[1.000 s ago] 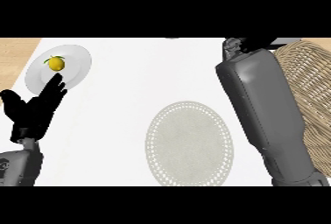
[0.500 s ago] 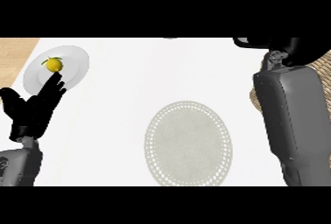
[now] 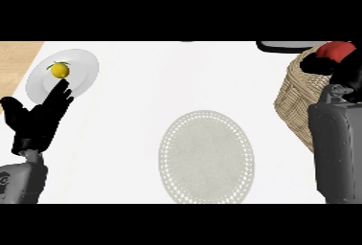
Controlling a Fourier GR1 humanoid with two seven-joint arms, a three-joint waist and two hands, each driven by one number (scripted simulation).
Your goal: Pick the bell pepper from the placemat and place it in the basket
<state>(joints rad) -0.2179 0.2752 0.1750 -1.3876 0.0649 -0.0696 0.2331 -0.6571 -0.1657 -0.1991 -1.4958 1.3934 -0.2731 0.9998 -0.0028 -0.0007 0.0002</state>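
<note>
Right robot hand [image 3: 344,67] at 2 o'clock, fingers curled round red bell pepper [image 3: 335,49], held over wicker basket [image 3: 297,95]. Placemat [image 3: 206,155] at 6 o'clock bare. Left robot hand [image 3: 39,117] at 9 o'clock, resting, fingers straight, holding nothing; beside plate [image 3: 78,67] carrying lemon [image 3: 59,70]. Step in hand, judged: release. Centre pepper inside rim, lower into basket before uncurling fingers; withdraw upward, avoid catching basket wall.

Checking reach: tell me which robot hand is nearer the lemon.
Left. The left robot hand sits just below the lemon; the right robot hand is far across, over the basket.
</note>
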